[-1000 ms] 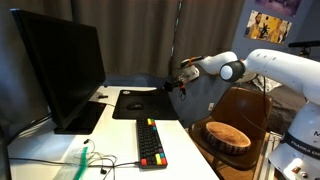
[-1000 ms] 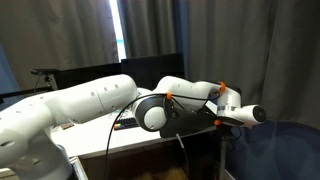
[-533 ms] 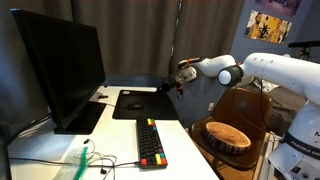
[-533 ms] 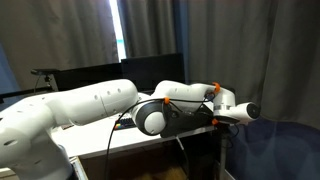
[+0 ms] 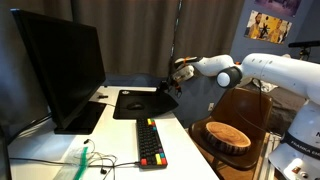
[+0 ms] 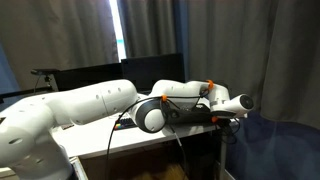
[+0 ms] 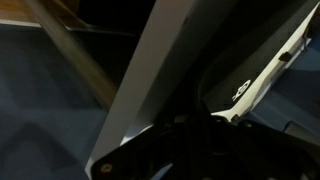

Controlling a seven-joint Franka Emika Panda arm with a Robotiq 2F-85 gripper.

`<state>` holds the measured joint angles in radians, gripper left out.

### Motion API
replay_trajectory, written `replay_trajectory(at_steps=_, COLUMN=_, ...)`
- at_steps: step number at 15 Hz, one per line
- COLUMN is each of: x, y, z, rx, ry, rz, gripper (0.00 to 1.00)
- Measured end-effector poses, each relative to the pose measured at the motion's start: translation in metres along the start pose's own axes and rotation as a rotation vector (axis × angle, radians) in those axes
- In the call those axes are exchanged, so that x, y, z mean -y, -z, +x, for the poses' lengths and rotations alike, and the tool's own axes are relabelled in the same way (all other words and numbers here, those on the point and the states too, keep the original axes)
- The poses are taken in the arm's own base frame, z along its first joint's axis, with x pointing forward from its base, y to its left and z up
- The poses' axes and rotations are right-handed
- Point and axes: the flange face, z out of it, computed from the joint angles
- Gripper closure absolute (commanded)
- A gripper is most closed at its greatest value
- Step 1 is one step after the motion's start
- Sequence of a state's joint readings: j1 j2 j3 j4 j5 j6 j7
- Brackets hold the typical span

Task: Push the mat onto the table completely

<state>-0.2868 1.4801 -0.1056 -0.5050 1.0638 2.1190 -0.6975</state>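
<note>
The black mat (image 5: 138, 104) lies on the white table (image 5: 118, 140) between the monitor and the table's right edge, and its right border reaches that edge. My gripper (image 5: 172, 82) is at the mat's far right corner, level with the tabletop. In an exterior view it (image 6: 232, 103) sits against the table's side. In the wrist view the white table edge (image 7: 150, 90) runs diagonally, with the mat (image 7: 255, 70) beside it. The fingers are dark and blurred, but they are nearly closed.
A large black monitor (image 5: 60, 70) stands on the left of the table. A black keyboard with colourful keys (image 5: 150, 142) lies in front of the mat. A brown wooden chair (image 5: 235, 125) stands just right of the table. Dark curtains hang behind.
My gripper has moved a little left, still at the mat's right corner. The mat's near right corner has lifted and shifted back.
</note>
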Motion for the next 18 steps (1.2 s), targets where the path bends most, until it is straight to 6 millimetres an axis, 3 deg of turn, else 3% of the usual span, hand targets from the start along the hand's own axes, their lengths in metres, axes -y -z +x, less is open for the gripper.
replay_trajectory(at_steps=8, x=-0.0016, y=0.0005, z=0.0053, rx=-0.016, ry=0.073, rz=-0.135, gripper=0.97)
replay_trajectory(at_steps=9, x=-0.0016, y=0.0005, z=0.0054, rx=-0.016, ry=0.073, rz=-0.135, gripper=0.72)
replay_trajectory(at_steps=11, x=-0.0012, y=0.0, z=0.0052, rx=-0.012, ry=0.078, rz=-0.136, gripper=0.66)
replay_trajectory(at_steps=18, x=0.0017, y=-0.0003, z=0.0077, rx=0.025, ry=0.119, rz=-0.227, gripper=0.18)
